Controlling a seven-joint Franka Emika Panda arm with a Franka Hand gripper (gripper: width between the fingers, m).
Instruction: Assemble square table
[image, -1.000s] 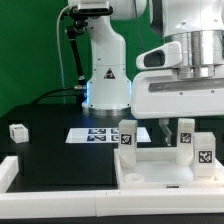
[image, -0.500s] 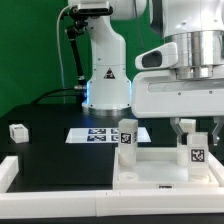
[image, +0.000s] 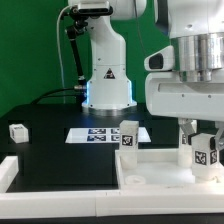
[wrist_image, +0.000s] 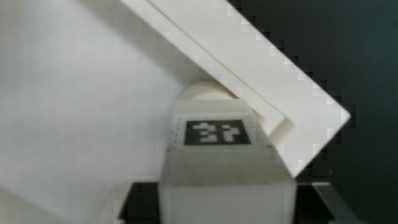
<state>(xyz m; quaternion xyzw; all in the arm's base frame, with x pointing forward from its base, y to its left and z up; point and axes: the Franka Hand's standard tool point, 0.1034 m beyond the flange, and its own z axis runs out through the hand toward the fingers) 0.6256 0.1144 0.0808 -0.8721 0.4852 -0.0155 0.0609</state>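
We grip one short white leg (image: 206, 153) upright, gripper (image: 204, 138) closed on its sides, at a corner of the rimmed slab (image: 150, 180) on the exterior view's right; presumably to seat it there.

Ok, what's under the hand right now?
A tagged white leg stands upright beneath the hand, at a corner of the square slab. The leg covers the spot where it meets the slab, so its seating cannot be seen.
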